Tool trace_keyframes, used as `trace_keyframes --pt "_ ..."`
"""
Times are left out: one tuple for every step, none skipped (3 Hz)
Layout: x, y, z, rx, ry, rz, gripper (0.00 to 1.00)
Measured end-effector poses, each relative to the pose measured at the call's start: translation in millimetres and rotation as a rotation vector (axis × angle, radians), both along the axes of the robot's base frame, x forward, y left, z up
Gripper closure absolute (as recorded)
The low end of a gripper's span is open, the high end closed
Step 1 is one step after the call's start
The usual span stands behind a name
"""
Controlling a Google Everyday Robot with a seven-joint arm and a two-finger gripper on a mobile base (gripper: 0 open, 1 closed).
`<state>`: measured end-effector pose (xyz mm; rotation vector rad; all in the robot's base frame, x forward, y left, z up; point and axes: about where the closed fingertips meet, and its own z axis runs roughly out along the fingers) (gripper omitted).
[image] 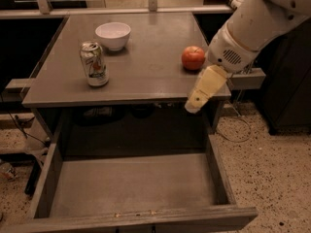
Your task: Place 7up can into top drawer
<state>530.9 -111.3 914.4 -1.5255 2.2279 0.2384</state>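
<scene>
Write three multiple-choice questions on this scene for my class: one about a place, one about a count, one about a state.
1. Where is the 7up can?
A) in the top drawer
B) on the tabletop, in front of the white bowl
C) on the floor

2. How many things stand on the tabletop?
A) one
B) five
C) three

3. What state is the top drawer in?
A) pulled open, no can in it
B) shut
C) open, holding the can

Answers:
1 B: the can stands upright at the table's left, apart from the gripper, which hangs at the front right edge.
2 C: can, bowl and red apple.
3 A: its grey bottom shows, with no can on it.
</scene>
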Motion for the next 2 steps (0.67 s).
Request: trace_keyframes --pt "26.3 31.0 -3.3 0.107 0.012 -0.006 0.00" --pt "27.3 31.7 -4.0 0.112 0.014 -0.006 0.00"
